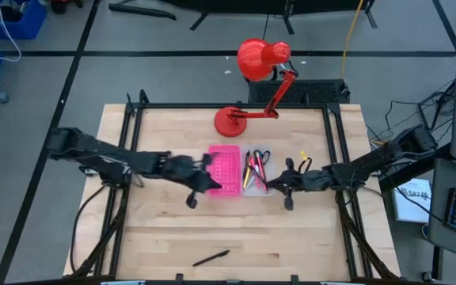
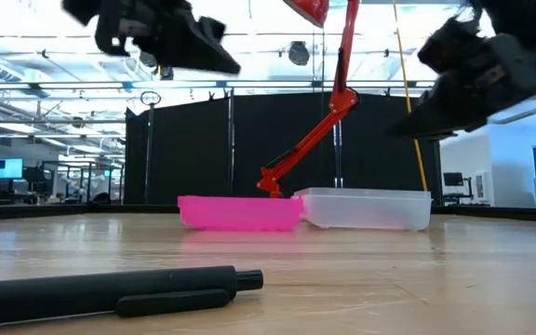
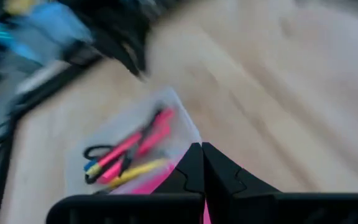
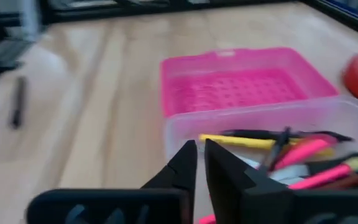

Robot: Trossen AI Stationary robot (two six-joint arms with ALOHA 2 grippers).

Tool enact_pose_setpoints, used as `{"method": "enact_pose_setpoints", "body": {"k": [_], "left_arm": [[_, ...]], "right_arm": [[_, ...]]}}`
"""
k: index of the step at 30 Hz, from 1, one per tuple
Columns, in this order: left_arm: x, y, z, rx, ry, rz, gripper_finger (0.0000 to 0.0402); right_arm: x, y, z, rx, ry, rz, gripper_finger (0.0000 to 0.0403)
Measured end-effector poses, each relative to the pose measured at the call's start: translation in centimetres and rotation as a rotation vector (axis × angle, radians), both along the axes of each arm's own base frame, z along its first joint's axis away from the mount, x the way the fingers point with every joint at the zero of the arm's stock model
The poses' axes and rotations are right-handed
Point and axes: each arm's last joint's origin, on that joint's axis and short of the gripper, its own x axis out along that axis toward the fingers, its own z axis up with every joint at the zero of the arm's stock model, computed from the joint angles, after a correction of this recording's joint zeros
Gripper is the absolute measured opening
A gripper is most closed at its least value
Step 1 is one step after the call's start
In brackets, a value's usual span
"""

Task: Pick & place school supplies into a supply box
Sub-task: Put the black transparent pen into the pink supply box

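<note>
The clear tray (image 1: 255, 184) of the supply box sits mid-table, joined to its pink perforated half (image 1: 224, 169), and holds yellow, pink and red pens with the black-handled scissors (image 4: 278, 147). One black pen (image 1: 211, 258) lies apart near the table's (image 1: 165, 237) front edge. The left hand (image 1: 209, 182) hovers at the pink half, its fingers together and empty. The right hand (image 1: 274, 187) hangs beside the clear tray, fingers nearly together, holding nothing. A red desk lamp (image 1: 248, 87) stands behind.
</note>
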Motion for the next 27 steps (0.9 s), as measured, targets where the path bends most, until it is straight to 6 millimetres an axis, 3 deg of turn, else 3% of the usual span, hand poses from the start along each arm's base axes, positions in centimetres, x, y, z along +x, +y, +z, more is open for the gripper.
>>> {"method": "enact_pose_setpoints", "body": {"k": [5, 13, 23, 27], "left_arm": [[-3.9, 0.7, -1.6, -0.232, -0.174, 0.17, 0.0], [-7.4, -0.2, -5.9, -0.38, -0.249, 0.157, 0.0003], [-9.3, -0.4, -8.1, -0.477, -0.252, 0.213, 0.003], [-9.7, -0.3, -8.6, -0.497, -0.232, 0.238, 0.003]], "right_arm": [[2.3, 0.0, 0.8, 0.022, 0.049, -0.075, 0.0003], [6.8, -1.3, 2.4, 0.083, 0.414, -0.111, 0.0001], [10.1, -4.1, 5.4, 0.135, 0.743, -0.202, 0.0006], [10.5, -4.4, 5.2, 0.141, 0.777, -0.185, 0.0042]]}}
